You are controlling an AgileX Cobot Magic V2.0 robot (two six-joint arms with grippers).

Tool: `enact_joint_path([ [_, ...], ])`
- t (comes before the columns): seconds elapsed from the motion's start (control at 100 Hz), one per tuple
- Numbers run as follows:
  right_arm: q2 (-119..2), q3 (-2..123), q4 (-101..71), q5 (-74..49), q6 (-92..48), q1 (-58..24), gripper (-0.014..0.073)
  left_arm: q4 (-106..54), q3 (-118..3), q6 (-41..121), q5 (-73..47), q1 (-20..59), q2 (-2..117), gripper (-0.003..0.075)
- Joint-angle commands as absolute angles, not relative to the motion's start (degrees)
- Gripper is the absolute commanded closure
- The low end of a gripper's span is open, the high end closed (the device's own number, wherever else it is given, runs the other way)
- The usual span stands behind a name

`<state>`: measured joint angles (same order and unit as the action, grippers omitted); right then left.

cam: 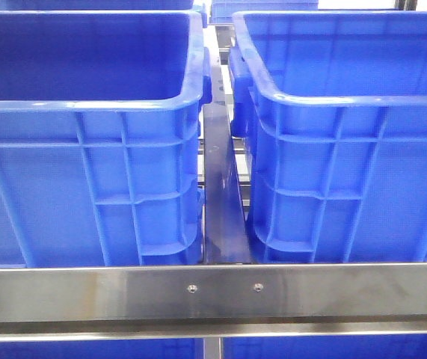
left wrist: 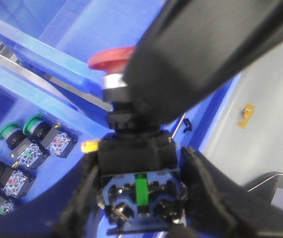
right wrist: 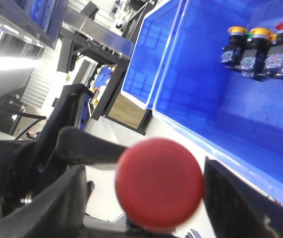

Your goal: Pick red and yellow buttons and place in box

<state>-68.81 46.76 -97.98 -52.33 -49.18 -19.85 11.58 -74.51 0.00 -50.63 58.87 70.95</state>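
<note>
The left gripper (left wrist: 139, 191) pinches a red button (left wrist: 112, 58) by its black body, above a blue crate (left wrist: 47, 193) holding green buttons (left wrist: 10, 131). The right gripper (right wrist: 146, 198) has a second red button (right wrist: 159, 184) between its fingers beside another crate (right wrist: 220, 114) containing yellow buttons (right wrist: 238, 30); I cannot tell whether the fingers press it. The front view shows two large blue crates (cam: 86, 187) behind a steel rail (cam: 213, 293), and parts of others.

My arms are out of the front view, where both large blue crates (cam: 86, 112) run past the edges. A blurred black link (left wrist: 200, 54) hides part of the red button (left wrist: 112, 57). The other red button's (right wrist: 158, 184) body is hidden behind its own cap.
</note>
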Motion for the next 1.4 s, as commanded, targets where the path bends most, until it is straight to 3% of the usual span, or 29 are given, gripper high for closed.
enact_joint_path([
  [0.0,-68.9,50.0,-101.8,-55.0,-50.4,-20.4,0.0078,11.7,-76.2,-0.3,-47.5,59.3,69.3,0.0739],
  [0.09,-69.3,50.6,-101.8,-55.0,-50.4,-20.6,0.0151,11.7,-76.2,-0.3,-47.5,59.3,69.3,0.0739],
  [0.3,-69.3,50.5,-101.8,-54.8,-50.4,-20.6,0.0573,11.7,-76.2,-0.3,-47.5,59.3,69.3,0.0738],
  [0.4,-69.3,50.5,-101.8,-54.8,-50.4,-20.6,0.0659,11.7,-76.2,-0.5,-47.5,59.3,69.3,0.0696],
  [0.48,-69.3,50.5,-101.8,-54.8,-50.4,-20.6,0.0661,11.7,-76.2,-0.5,-47.5,59.3,69.3,0.0596],
  [0.67,-69.3,50.5,-101.8,-54.8,-50.4,-20.6,0.0661,11.7,-76.2,-0.5,-47.4,59.3,69.3,0.0163],
  [0.74,-69.3,50.5,-101.8,-54.7,-50.5,-20.6,0.0661,11.9,-76.2,-0.5,-47.1,59.3,69.3,0.0066],
  [1.0,-69.3,50.5,-101.8,-51.8,-51.6,-20.6,0.0661,13.9,-76.2,-5.5,-47.0,55.8,68.2,0.0049],
  [1.39,-69.3,50.5,-101.7,-45.3,-53.3,-20.6,0.0661,13.5,-73.8,-5.6,-46.2,39.4,56.7,0.0049],
])
